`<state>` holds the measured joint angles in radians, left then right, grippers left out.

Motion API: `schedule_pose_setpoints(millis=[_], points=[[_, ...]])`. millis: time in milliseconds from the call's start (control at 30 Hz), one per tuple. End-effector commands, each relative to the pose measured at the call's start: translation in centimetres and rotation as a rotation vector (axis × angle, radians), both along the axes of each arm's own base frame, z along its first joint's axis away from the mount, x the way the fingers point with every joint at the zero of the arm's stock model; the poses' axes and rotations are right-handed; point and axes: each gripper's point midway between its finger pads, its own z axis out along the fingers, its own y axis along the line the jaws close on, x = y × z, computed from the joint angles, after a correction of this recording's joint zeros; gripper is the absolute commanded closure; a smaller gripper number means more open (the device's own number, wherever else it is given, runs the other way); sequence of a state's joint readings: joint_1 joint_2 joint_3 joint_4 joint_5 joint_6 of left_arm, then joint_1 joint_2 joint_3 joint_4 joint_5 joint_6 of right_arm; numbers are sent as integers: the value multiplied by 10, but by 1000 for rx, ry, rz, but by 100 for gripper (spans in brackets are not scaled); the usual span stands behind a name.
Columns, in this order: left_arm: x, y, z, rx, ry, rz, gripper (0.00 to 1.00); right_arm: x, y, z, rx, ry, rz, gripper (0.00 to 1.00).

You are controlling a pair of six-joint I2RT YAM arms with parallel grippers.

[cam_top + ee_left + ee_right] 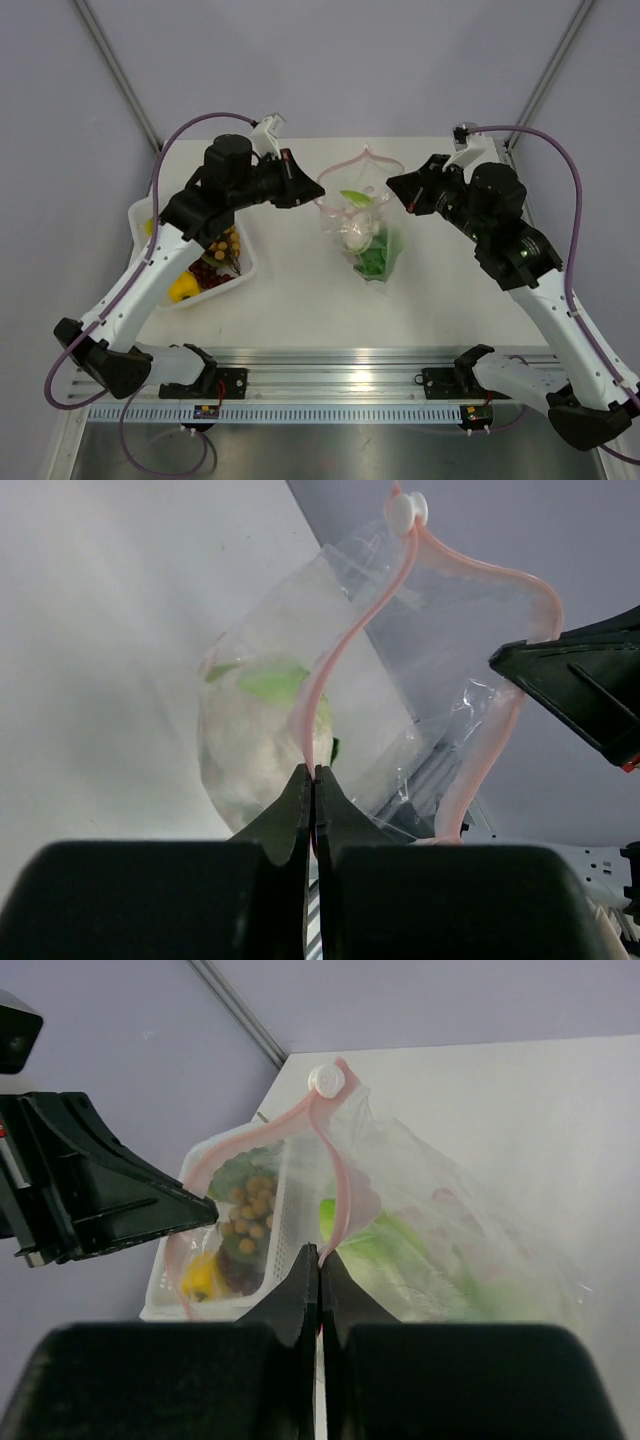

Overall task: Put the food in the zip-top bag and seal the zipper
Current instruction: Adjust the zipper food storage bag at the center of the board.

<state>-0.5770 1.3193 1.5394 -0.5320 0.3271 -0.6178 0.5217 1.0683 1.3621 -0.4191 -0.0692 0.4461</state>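
The clear zip-top bag hangs over the table's middle with its mouth spread open. My left gripper is shut on the left part of the pink zipper; my right gripper is shut on the right part. The left wrist view shows the jaws pinching the strip, and the right wrist view shows the same. Inside the bag lie green lettuce and a pale white-green vegetable. Tan-brown balls, dark red grapes and a yellow piece lie in the tray.
A white tray stands at the left of the table, partly under my left arm. A white slider sits on the zipper's far end. Grey walls with metal posts enclose the back. A metal rail runs along the near edge.
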Motion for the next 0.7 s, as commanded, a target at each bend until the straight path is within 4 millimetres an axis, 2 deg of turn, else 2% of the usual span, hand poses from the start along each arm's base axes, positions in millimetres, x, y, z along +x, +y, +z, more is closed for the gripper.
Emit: schedule_pose_setpoints(millis=[0, 33, 67, 133, 200, 267, 433, 633, 667], points=[[1, -15, -62, 55, 125, -74, 100, 7, 1, -51, -34, 115, -23, 100], [1, -17, -73, 69, 159, -80, 100, 6, 0, -69, -51, 150, -28, 100], [0, -18, -87, 83, 190, -90, 100, 3, -2, -73, -44, 160, -36, 100], [-1, -22, -97, 74, 206, -113, 100, 1, -5, -88, -55, 186, -49, 100], [-3, -24, -103, 77, 214, -134, 100, -3, -8, -85, -45, 179, -55, 100], [-3, -27, -102, 76, 209, -152, 100, -5, -9, -78, -43, 165, -50, 100], [0, -21, -87, 113, 153, -146, 100, -3, -7, -60, -35, 126, -36, 100], [6, -7, -95, 208, 105, -127, 100, 10, 25, -66, 56, 156, 50, 100], [8, -6, -101, 234, 112, -132, 100, 15, 34, -76, 67, 186, 60, 100]])
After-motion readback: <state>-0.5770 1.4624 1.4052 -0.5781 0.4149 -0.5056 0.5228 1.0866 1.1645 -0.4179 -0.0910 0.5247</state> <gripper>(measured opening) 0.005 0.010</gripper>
